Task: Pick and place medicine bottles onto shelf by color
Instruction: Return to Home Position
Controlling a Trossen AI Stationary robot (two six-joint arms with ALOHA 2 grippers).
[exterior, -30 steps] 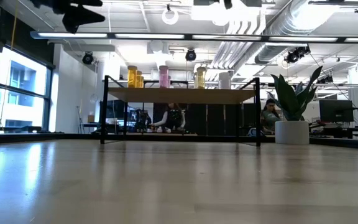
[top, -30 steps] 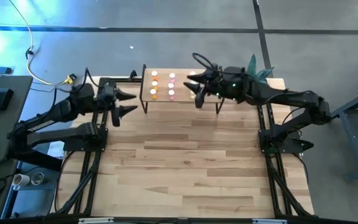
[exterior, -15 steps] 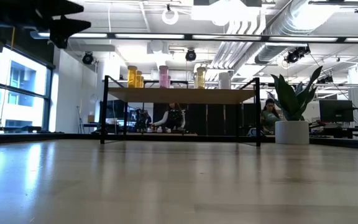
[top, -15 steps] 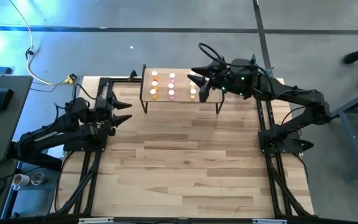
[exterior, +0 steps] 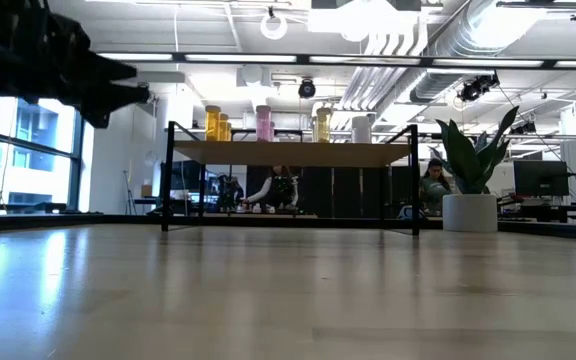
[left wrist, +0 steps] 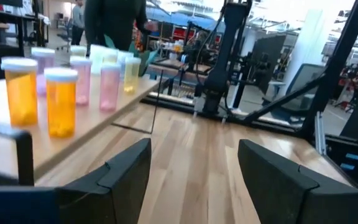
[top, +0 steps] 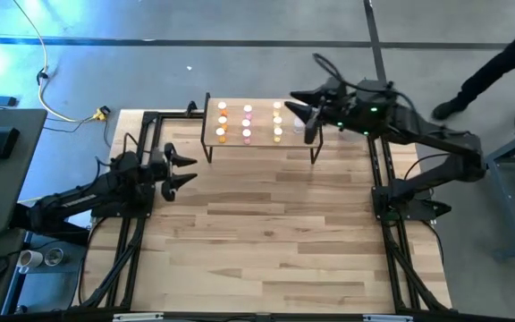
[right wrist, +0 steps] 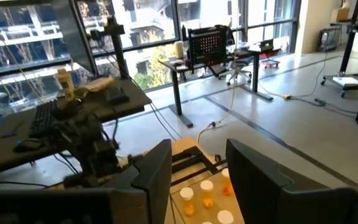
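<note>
Big bright workroom behind, with desks, windows and a green plant in a white pot point(exterior: 473, 190). Up front, wide pale wooden table point(top: 266, 241). At its far edge, low light-wood shelf on thin black legs point(top: 262, 125), holding the small medicine bottles with white caps point(top: 247, 122) in rows: orange point(left wrist: 61, 102), pink point(left wrist: 109, 87), yellow point(left wrist: 131, 73) and clear ones point(exterior: 361, 128). No bottle seen down on the table. Over the shelf's right end, right gripper point(right wrist: 197, 149), fingers partly apart, holding nothing. Off to the left of the shelf, over the table, left gripper point(left wrist: 194, 155), fingers apart too, holding nothing. Looks close to done, with only the pull-back left. Most risk on the right side. Could clip the nearest bottles on a low swing away and tip them like dominoes, so light and so close together. Could also bump the thin black legs and shake every row, then send a bottle rolling off the edge. Less worry on the left, well apart from the shelf. Best to lift first, then draw back. Past the far right corner, person in dark clothes point(top: 494, 63), worth a watch too. No brand, label or words clear enough to read on any bottle.
</note>
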